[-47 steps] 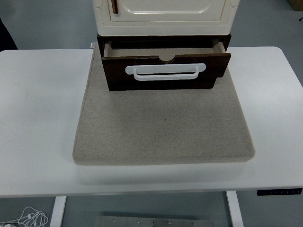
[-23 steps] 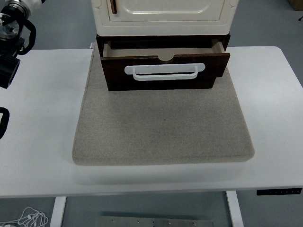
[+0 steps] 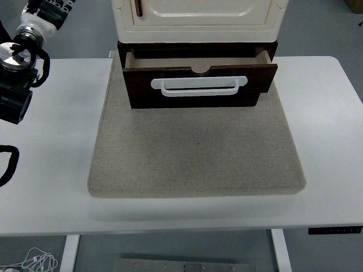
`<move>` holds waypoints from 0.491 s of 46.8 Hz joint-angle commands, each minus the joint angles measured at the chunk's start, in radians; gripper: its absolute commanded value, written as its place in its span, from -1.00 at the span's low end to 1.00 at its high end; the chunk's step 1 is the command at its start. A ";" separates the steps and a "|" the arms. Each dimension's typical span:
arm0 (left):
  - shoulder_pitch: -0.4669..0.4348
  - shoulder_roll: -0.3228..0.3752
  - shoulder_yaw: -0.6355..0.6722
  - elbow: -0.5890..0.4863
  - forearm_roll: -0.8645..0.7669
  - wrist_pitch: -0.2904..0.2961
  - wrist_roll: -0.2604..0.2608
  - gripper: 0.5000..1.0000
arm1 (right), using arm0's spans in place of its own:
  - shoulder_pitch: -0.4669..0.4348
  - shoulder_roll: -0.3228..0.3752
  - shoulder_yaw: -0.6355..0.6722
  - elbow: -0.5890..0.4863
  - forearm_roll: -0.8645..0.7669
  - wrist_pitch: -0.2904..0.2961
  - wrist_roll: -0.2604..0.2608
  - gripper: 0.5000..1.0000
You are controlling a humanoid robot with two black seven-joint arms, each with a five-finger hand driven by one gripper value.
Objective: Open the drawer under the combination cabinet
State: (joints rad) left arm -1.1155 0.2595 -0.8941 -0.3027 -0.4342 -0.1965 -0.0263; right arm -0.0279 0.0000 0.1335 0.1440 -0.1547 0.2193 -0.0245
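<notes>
White table (image 3: 51, 170) carries a grey mat (image 3: 195, 153) at centre; the cream cabinet (image 3: 198, 17) sits on the mat's far edge, its top cut off by the frame. Under it the dark drawer (image 3: 198, 88) is already out a little: front panel sits clear of the carcass, a strip of the inside shows behind it, and the right end looks marginally further out than the left, though that may be camera angle. White handle (image 3: 198, 86) runs across the front, horizontal, bar standing off the panel. Left arm (image 3: 17, 68) is at the left edge over the table's far-left corner, well apart from the drawer; the hand runs out of frame at the top, its fingers spread. Right arm is not in view. Judgement: task is partly done, drawer needs more travel. To do it well, the hand should come across to the handle's middle, hook fingers behind the bar from above or below, and pull straight toward the near edge, level. An off-centre pull risks racking the drawer in its slot or dragging the cabinet across the mat.
</notes>
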 commanded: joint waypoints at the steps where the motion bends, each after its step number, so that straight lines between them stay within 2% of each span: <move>1: -0.001 -0.028 0.000 0.017 0.000 -0.001 -0.001 1.00 | 0.000 0.000 0.000 0.000 0.000 0.002 0.000 0.70; 23: -0.001 -0.103 -0.002 0.024 0.002 -0.001 -0.044 1.00 | -0.003 0.000 0.000 0.000 0.001 0.002 0.000 0.70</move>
State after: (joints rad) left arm -1.1167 0.1598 -0.8946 -0.2791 -0.4326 -0.1978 -0.0672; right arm -0.0307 0.0000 0.1335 0.1443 -0.1531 0.2210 -0.0244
